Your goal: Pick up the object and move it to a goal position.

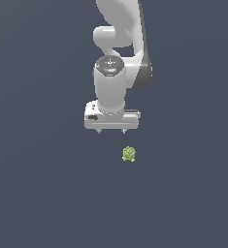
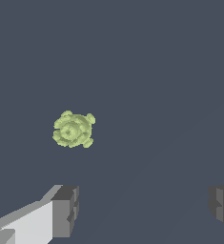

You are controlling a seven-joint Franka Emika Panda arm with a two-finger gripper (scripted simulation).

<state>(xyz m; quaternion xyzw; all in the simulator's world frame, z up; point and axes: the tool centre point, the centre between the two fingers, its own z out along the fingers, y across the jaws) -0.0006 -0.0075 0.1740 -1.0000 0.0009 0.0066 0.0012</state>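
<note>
Across the whole field, a flat, dark slate-blue desk (image 1: 38, 193), unmarked and uniform in both views; no walls, edges or other room features to be seen, and no goal marker anywhere. Over it, 1 white Panda arm (image 1: 120, 34) reaching down from the top of the exterior view, wrist vertical. Below that, the pincer (image 1: 111, 131), fingers spread wide with nothing between them, hanging clear of the surface; in the wrist view, 2 dark fingertips (image 2: 66, 209) far apart with bare desk in the gap. Smallest of all, the object (image 1: 129, 154), a lumpy yellow-green roundish thing resting on the desk, close to the pincer but apart from it, a little toward the exterior view's right and lower in that frame; in the wrist view (image 2: 73, 129), ahead of the fingertips and nearer 1 finger than the other, not centred.

Judged as the approach step: reach begun, grasp not yet made. Next move likely calls for a small sideways shift to centre the gap over the object, then a straight descent and a close. Risk, as a guess: tiny bumpy shape slipping or rolling if pinched off-centre.
</note>
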